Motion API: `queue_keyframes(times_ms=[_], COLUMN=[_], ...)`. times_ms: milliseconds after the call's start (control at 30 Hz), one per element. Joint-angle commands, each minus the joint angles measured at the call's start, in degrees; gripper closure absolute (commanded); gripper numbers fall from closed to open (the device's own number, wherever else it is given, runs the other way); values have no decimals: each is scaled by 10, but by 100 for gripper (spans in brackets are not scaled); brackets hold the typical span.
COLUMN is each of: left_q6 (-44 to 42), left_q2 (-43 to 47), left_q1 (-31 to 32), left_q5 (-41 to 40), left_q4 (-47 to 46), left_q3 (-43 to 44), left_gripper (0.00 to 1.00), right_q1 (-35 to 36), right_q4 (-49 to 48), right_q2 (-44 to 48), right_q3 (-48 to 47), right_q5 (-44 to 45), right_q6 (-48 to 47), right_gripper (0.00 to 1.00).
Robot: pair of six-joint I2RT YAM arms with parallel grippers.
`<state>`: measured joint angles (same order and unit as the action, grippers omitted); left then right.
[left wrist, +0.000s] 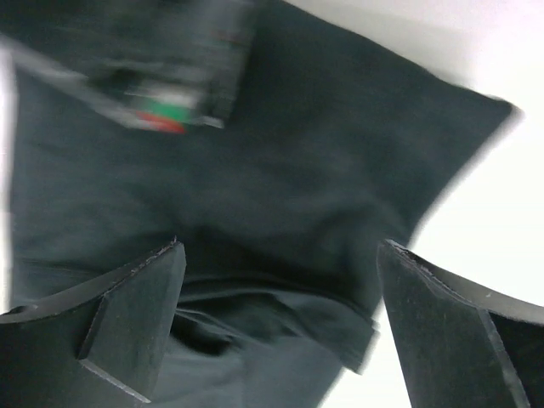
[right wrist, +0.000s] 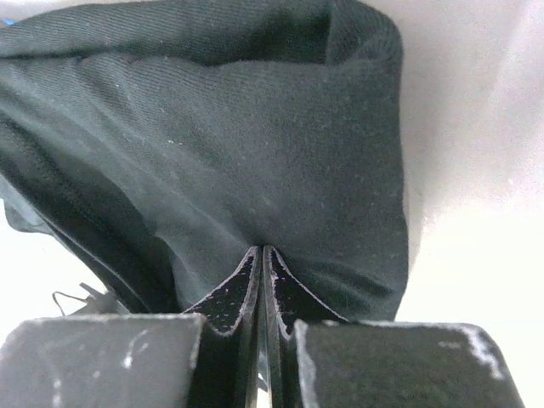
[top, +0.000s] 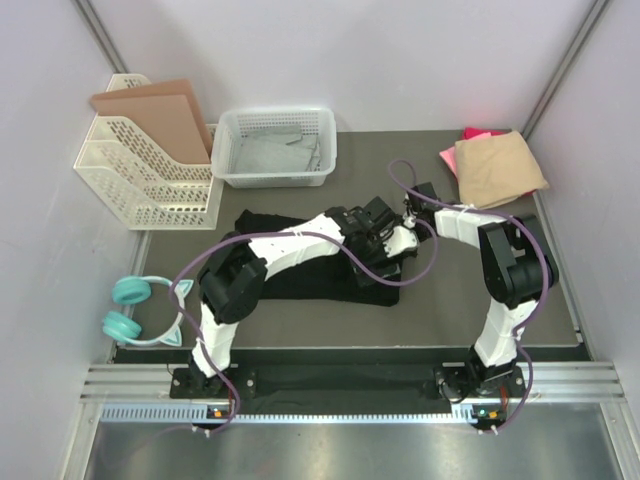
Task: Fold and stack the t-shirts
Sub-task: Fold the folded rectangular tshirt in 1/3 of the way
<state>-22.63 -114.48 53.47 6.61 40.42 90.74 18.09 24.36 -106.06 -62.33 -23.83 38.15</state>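
Right gripper (right wrist: 259,255) with fingers pressed together on a pinch of the black t-shirt (right wrist: 255,127), at its folded edge; left gripper (left wrist: 280,251) spread wide just above the same cloth. Tan t-shirt (top: 500,168) lies folded on the pink t-shirt (top: 470,133), beyond and to the right of the right gripper. Judged: two shirts stacked, the black one part-folded and not yet stacked. Mesh basket (top: 228,150) stands beyond both grippers; the two wrists crowd each other.

The left arm (top: 290,245) and right arm (top: 462,222) had white shells and black joints, a purple cable (top: 391,175) looping back from each claw. The left gripper (left wrist: 282,255) had matte-black slab fingers (left wrist: 136,314) with stepped inner faces. The right gripper (right wrist: 262,255) had black fingers flecked white, with scuffed grey blocks behind the tips.
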Motion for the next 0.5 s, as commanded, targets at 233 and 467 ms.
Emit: queue_keyframes(times_ms=[233,467], left_q6=[-27,-71], left_q2=[-37,11], left_q1=[-39,-42], left_q5=[-117,-178], left_q4=[-41,-40], left_q3=[9,-89], left_gripper=[1,1], right_q1=[-2,-2], right_q4=[-45,-46], right_q2=[-13,-22], right_q3=[46,40], right_q5=[2,4], right_q6=[-10,-10], right_gripper=[100,100])
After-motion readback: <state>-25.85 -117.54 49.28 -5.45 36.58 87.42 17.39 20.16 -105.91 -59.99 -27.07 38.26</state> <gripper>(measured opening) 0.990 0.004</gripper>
